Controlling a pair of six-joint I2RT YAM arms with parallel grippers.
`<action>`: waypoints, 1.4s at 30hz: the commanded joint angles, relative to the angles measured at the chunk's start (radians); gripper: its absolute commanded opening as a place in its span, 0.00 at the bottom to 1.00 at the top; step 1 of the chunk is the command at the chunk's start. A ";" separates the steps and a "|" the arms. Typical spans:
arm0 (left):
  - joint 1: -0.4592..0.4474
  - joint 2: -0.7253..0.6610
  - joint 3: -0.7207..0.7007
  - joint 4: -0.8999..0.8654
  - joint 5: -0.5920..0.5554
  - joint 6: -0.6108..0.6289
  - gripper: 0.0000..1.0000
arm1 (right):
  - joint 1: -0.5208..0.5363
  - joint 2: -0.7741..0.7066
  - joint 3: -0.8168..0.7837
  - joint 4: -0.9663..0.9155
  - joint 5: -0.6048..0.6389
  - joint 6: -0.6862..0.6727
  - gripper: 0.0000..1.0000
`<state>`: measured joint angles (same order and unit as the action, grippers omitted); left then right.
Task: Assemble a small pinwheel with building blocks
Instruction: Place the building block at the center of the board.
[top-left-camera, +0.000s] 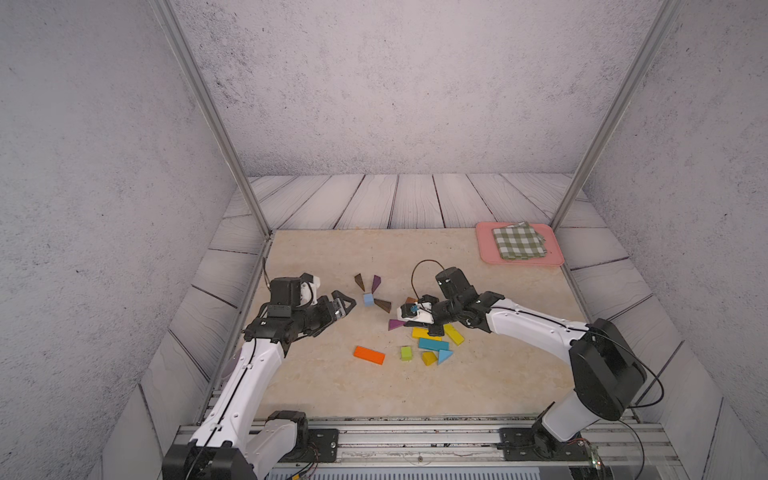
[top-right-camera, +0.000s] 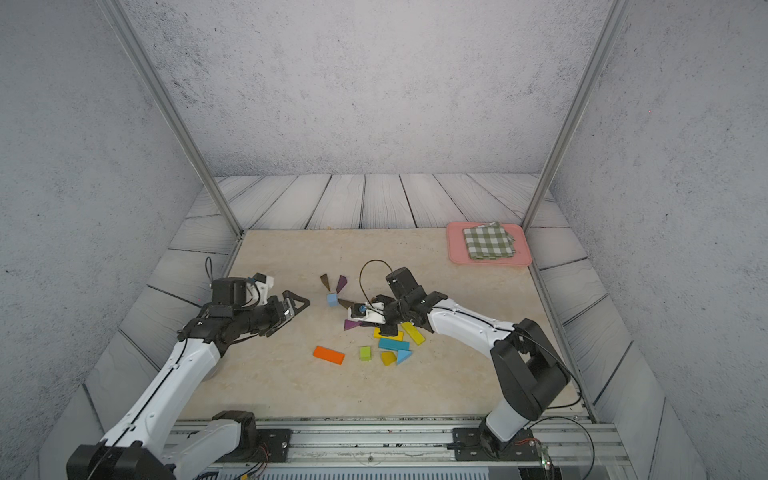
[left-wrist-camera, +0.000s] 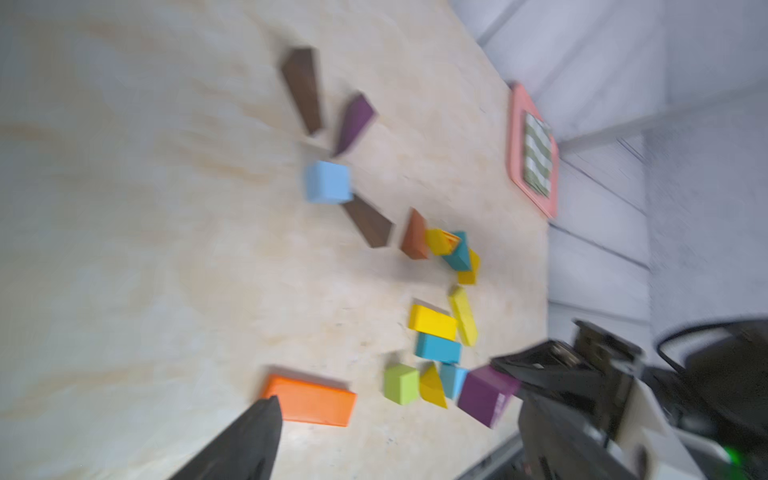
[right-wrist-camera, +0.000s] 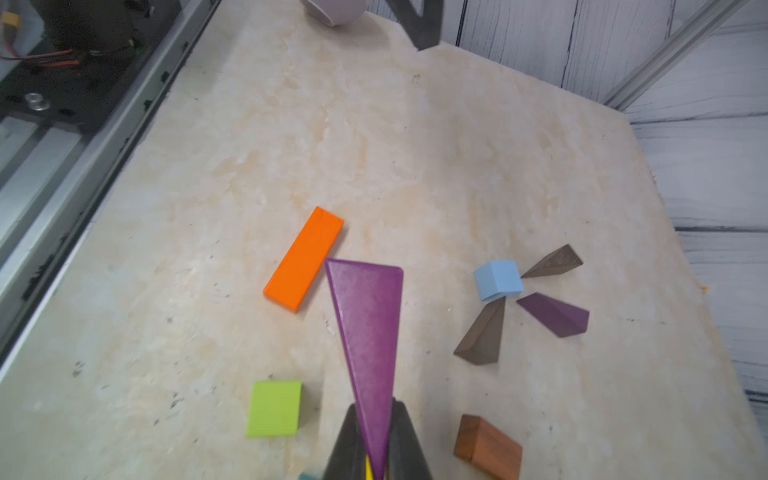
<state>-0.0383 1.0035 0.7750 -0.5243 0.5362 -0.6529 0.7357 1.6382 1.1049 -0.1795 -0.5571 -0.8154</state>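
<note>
Your right gripper (right-wrist-camera: 376, 409) was clamped on the thin end of a purple wedge (right-wrist-camera: 365, 316), whose wide end stuck out past the fingertips toward the left, just right of the orange bar (right-wrist-camera: 305, 259). Your left gripper (top-left-camera: 344, 307) had its jaws apart with nothing between them, just left of the light-blue cube (top-left-camera: 368, 299). Two brown wedges (top-left-camera: 360, 281) (top-left-camera: 382, 306) and another purple one (top-left-camera: 376, 282) fanned around that cube.
</note>
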 joint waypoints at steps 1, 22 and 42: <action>0.064 0.001 -0.013 -0.191 -0.221 -0.013 0.96 | 0.078 0.136 0.160 -0.067 0.138 0.057 0.00; 0.127 0.013 -0.042 -0.171 -0.235 0.042 0.96 | 0.200 0.706 0.688 -0.231 0.289 0.119 0.00; 0.069 0.242 0.136 -0.250 -0.158 0.188 0.96 | 0.192 0.163 0.309 -0.124 0.273 0.353 0.99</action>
<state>0.0616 1.2110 0.8501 -0.7231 0.3889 -0.5262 0.9302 1.9980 1.4944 -0.3527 -0.2729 -0.5835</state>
